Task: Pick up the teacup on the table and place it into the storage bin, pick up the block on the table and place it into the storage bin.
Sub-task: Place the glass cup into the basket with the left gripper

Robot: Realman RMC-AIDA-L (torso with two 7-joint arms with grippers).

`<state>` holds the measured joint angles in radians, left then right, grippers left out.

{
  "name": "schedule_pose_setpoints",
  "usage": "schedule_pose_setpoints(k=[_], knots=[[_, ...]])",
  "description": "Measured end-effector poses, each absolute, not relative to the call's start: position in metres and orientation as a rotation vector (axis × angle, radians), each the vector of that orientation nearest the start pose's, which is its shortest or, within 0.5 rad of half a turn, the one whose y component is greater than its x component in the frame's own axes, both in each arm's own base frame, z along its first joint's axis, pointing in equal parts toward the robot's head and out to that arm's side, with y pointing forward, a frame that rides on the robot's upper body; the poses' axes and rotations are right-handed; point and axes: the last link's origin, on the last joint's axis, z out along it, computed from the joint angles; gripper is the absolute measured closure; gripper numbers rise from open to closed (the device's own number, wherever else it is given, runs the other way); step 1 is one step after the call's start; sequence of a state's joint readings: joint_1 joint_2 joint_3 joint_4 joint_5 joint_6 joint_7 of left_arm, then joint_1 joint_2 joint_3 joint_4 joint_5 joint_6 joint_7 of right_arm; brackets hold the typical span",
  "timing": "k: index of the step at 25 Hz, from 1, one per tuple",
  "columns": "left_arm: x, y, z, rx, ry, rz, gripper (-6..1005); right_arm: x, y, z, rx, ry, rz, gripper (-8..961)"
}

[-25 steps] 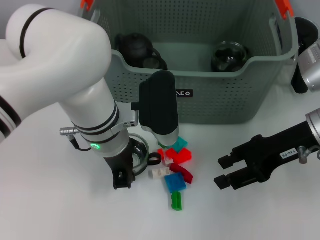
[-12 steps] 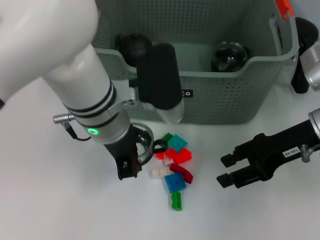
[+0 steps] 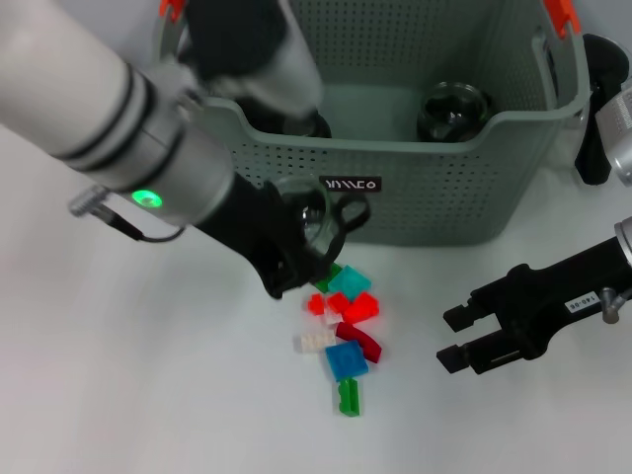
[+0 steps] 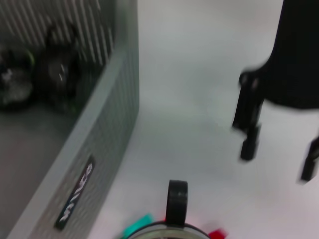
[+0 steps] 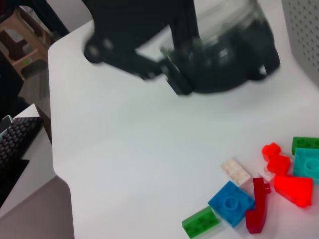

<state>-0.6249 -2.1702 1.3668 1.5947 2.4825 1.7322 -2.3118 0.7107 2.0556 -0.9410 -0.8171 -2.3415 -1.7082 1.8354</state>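
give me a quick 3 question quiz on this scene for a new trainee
1. True or false: the left gripper holds the glass teacup lifted in front of the storage bin.
2. Which block lies nearest the table's front edge? A) green block B) teal block C) white block
3. Fill in: the right gripper hovers open and ____.

Key: 1 true; 2 A; 3 empty
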Motion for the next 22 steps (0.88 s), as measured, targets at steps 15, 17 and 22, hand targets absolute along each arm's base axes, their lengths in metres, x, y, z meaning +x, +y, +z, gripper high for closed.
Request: schedule_pose_setpoints(k=[15,17,22], knots=[[-0.060,0.380,0.049,-2.906,-0.456,-0.063,952,0.214,0.337,-0.011,-3.175,0.744,-0.110,298],[-0.057,0.394,0.047,-2.886,-0.463,-0.076,952,0.213,0.337,-0.011,-3.182,0.740,-0.114,298],[-0.062,0.428,0.040,-2.808,-0.532,-0.100,953,0.213,0.337,-0.009,-3.190,0.734,-0.122,298]])
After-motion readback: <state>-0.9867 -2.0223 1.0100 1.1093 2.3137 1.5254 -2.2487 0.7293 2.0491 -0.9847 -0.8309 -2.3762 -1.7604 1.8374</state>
